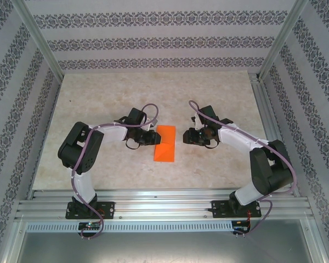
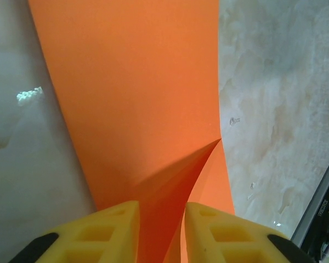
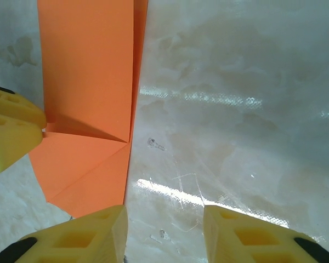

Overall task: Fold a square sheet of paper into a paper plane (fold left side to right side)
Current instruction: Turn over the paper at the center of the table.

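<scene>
The square sheet of paper point(image 1: 165, 145) lies mid-table as a narrow bright orange shape, longer than wide, with a straight near end. My left gripper point(image 1: 152, 137) sits at its left edge. In the left wrist view the orange paper point(image 2: 131, 98) rises in a ridge between the two yellow fingers point(image 2: 118, 230), and the left gripper point(image 2: 162, 233) is closing on that ridge. My right gripper point(image 1: 187, 137) rests just right of the sheet. The right gripper point(image 3: 164, 235) stands open over bare table, the paper point(image 3: 88, 71) beside its left finger. A left gripper finger point(image 3: 11, 131) touches the paper's left edge.
The pale marbled table top point(image 1: 153, 93) stretches behind and beside the paper. Aluminium rails point(image 1: 164, 197) run along the near edge, and one shows at the lower right of the left wrist view point(image 2: 323, 208). Patterned walls point(image 1: 22, 82) and metal posts close in the sides.
</scene>
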You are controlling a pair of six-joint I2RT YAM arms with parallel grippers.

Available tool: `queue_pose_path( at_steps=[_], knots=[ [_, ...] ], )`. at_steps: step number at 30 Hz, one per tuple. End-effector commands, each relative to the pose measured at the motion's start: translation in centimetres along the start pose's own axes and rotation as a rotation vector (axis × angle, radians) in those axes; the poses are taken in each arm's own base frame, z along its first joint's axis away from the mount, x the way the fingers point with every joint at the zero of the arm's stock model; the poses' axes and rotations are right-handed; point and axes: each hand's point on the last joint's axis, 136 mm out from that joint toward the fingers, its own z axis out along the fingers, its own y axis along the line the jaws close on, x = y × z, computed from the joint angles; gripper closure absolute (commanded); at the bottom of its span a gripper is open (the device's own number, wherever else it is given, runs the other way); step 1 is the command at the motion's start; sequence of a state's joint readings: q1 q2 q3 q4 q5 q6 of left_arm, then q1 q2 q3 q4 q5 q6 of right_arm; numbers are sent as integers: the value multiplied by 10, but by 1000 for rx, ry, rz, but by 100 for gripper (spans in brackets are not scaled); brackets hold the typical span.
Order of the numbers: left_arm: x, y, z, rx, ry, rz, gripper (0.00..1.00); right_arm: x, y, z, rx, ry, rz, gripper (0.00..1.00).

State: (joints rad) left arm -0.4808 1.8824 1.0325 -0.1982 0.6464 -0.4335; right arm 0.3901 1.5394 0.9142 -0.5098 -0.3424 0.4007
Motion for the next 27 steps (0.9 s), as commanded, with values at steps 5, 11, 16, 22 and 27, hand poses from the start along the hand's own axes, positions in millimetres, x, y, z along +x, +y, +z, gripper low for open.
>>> queue_pose_path(
  at_steps=[5,11,16,22,27],
  knots=[
    [0,-14,0,38,28,62,92,-7,16,-6,-153,-72,43,56],
    [-11,-37,-18,92,-24,58,96,-15,44,-7,-392,-146,183,52],
    [-17,-50,-28,119,-60,54,96,-15,53,5,-487,-146,241,51],
    [-21,-55,-37,115,-79,69,96,-19,61,21,-557,-139,289,51],
    [-18,-51,-35,101,-72,64,96,-19,70,38,-583,-114,315,53]
  ],
)
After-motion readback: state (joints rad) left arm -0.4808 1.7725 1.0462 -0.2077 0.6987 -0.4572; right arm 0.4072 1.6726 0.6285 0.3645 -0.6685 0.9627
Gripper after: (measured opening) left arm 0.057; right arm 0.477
